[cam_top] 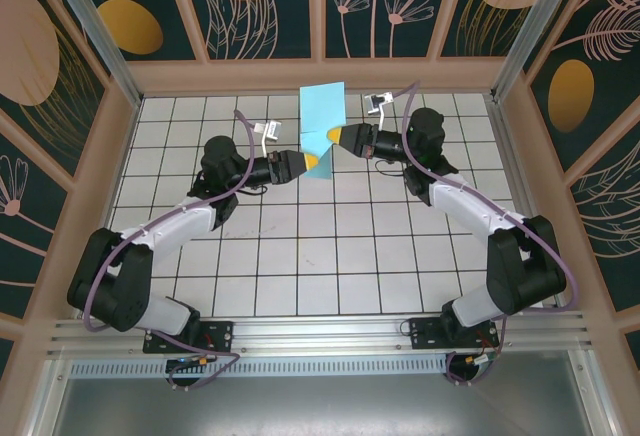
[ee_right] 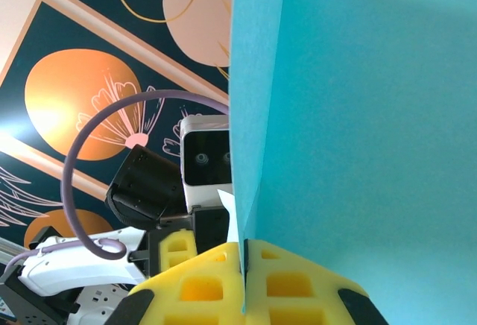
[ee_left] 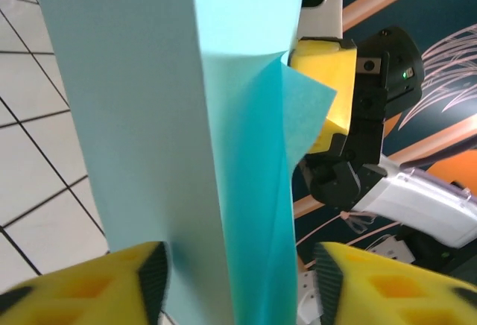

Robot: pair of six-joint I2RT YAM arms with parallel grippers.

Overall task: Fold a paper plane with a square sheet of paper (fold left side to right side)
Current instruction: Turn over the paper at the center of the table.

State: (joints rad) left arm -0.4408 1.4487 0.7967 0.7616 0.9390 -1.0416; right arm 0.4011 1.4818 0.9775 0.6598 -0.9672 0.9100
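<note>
The square sheet of paper (cam_top: 322, 108), light turquoise and folded lengthwise, is held upright above the far middle of the table. My right gripper (cam_top: 337, 138) is shut on its lower edge; in the right wrist view the yellow pads (ee_right: 216, 284) pinch the fold (ee_right: 358, 153) with no gap. My left gripper (cam_top: 312, 163) faces it from the left. In the left wrist view its jaws (ee_left: 240, 280) stand apart with the folded paper (ee_left: 149, 101) running between them, and a gap shows at the right pad (ee_left: 328, 280). The right gripper's yellow finger (ee_left: 328, 86) shows behind the paper.
The white grid table (cam_top: 300, 246) stretches below both arms. Wooden-framed patterned walls (cam_top: 150, 76) close in the back and sides. The right arm's small white wrist camera is near the back wall, right of the paper. The left arm's wrist camera (ee_right: 205, 159) is close by, facing the right gripper.
</note>
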